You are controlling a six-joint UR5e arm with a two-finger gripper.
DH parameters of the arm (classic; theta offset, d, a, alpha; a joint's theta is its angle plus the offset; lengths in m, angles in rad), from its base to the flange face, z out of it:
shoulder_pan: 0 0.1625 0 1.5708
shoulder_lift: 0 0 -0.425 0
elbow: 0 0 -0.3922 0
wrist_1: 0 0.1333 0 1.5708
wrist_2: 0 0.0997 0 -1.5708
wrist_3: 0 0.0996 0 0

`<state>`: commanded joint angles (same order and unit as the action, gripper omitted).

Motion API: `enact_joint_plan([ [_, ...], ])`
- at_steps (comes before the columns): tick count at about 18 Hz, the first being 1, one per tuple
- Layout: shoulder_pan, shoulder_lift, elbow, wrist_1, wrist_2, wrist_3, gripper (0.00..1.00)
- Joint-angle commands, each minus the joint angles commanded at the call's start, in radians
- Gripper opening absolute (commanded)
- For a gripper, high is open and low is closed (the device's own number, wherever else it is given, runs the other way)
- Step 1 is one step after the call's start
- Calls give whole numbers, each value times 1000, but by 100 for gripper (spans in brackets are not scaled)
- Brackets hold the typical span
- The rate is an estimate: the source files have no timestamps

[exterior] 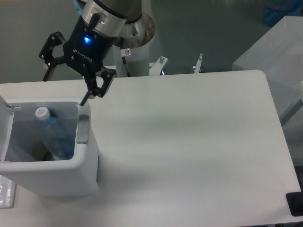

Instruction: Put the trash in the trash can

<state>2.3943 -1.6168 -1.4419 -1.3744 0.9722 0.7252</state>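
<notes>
The clear plastic bottle [53, 136] leans inside the white trash can [57, 177] at the table's left, its white cap [41, 112] with a blue-red mark pointing up and back. A bit of green shows at the bin's bottom beside the bottle; the wrapper cannot be made out clearly. My gripper [65, 90] hovers above the bin's back rim, open, with its black fingers [90, 92] spread wide and nothing between them. The bin's lid [4, 127] stands swung open at the left.
A grey tab [83, 128] sits on the bin's right rim. The white table [189, 146] stretches to the right. The robot's base column [137, 42] and metal clamps [199, 64] stand behind the table's back edge. A clear packet [5, 191] lies at the left edge.
</notes>
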Motion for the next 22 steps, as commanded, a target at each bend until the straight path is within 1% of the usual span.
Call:
enact_joint_plan([
  [1,28,0,5,3,34,44,100],
  [2,55,3,3,18,71,93,100],
  [4,104,0,-6,67,152,181,100],
  [6,137,-3,-20,81,233,279,100],
  [8,146,0,-44,83,324,356,100],
  [10,144,8,-67,81,445,419,100],
  [11,144,12,-95,83,503,459,100],
  [13,140,41,-156,89,592,542,100],
  [15,149,67,-233,126,622,559,100],
  [16,161,93,-257,136,603,563,100],
  [17,158,107,-268,132,588,565,100],
  [19,157,107,-281,133,585,563,100],
  [20,160,98,-273,135,592,563,100],
  [22,180,94,-262,108,585,556,100],
])
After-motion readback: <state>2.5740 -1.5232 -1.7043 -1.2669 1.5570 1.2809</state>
